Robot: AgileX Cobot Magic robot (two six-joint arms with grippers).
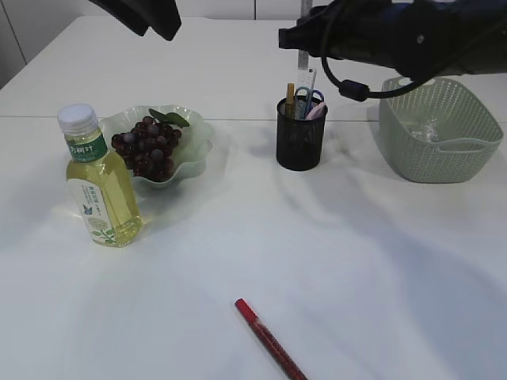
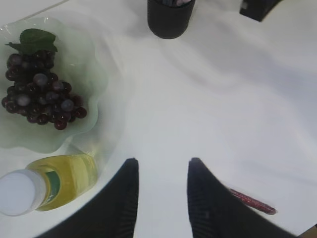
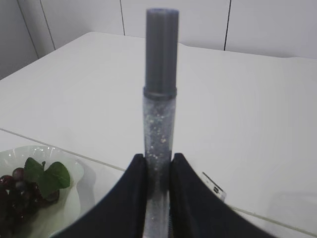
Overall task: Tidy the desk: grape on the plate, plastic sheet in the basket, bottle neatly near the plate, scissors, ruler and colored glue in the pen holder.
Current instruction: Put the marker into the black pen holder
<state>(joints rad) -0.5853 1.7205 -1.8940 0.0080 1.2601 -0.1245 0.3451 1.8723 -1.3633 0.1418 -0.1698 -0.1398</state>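
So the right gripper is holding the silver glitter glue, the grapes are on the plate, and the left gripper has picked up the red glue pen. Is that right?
Not quite. The left gripper is open and holds nothing; the left wrist view shows its fingers apart over bare table, and the red glue pen lies on the table. The rest stands: the right gripper clamps the silver glitter glue, and the grapes sit on the plate.

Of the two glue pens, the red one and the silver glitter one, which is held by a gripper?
The silver glitter glue pen: the right gripper has its jaws closed on it, cap upward. The red glue pen lies flat on the table, untouched.
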